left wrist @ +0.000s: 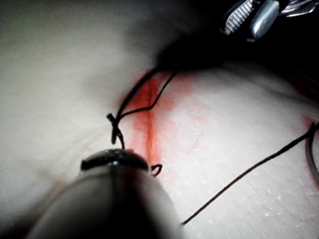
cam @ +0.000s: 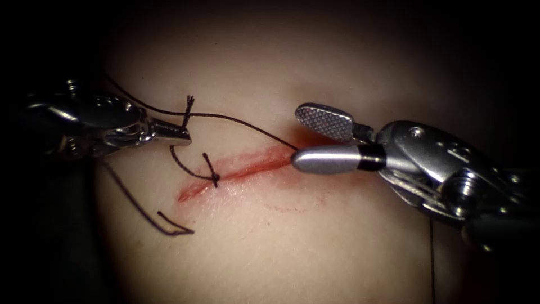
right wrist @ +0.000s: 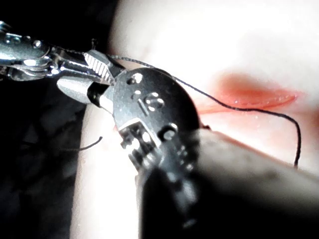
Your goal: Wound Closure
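Note:
The cut (cam: 242,169) runs across the tissue (cam: 315,247) and is stained with red fluid. A knot (cam: 215,179) sits on it toward its left end. My left tool (cam: 185,135) lies left of the cut with its jaws shut on the thread (cam: 236,119), just below a frayed tail (cam: 189,102). From there the thread stretches right to the lower jaw tip of my right tool (cam: 296,137). That tool is at the cut's right end with its jaws open and holds nothing. In the left wrist view the thread tangle (left wrist: 113,120) hangs above the left tool's tip beside the cut (left wrist: 148,114).
A loose strand of thread (cam: 169,228) lies kinked on the tissue below the left tool. Another strand (cam: 432,264) hangs straight down under the right tool's wrist. In the right wrist view, thread (right wrist: 259,110) arcs over the red cut (right wrist: 254,94).

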Controlling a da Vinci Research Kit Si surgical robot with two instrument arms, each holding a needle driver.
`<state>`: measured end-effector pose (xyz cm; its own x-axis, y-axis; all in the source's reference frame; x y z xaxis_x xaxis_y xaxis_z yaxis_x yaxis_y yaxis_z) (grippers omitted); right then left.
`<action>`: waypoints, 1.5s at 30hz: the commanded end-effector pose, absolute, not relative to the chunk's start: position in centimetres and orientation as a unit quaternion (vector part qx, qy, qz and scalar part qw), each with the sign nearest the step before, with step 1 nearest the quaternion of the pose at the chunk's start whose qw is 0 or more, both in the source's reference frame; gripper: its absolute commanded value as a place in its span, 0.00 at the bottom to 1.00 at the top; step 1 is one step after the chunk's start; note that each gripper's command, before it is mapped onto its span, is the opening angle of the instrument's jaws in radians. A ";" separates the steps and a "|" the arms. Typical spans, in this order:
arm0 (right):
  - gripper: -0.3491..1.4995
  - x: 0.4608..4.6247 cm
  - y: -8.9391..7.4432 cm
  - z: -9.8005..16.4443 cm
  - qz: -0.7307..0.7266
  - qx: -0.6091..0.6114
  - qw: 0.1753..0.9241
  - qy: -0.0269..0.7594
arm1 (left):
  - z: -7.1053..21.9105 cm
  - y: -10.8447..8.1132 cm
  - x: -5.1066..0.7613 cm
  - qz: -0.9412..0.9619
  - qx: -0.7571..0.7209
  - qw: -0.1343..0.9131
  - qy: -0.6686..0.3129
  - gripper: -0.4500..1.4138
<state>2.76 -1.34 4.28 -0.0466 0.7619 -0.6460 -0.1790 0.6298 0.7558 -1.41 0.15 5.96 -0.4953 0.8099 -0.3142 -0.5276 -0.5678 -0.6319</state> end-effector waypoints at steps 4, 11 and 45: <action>0.08 3.01 -1.5 4.6 0.375 0.198 0.688 0.588 | 6.0 0.2 -1.53 0.818 -0.321 0.414 -0.237 0.00; 0.38 3.27 -1.7 4.8 0.274 0.165 0.788 0.527 | 5.7 0.3 -1.69 0.770 -0.390 0.432 -0.263 0.00; 0.59 3.93 -1.8 5.6 0.266 0.157 0.784 0.538 | 5.5 0.3 -1.91 0.749 -0.459 0.385 -0.282 0.00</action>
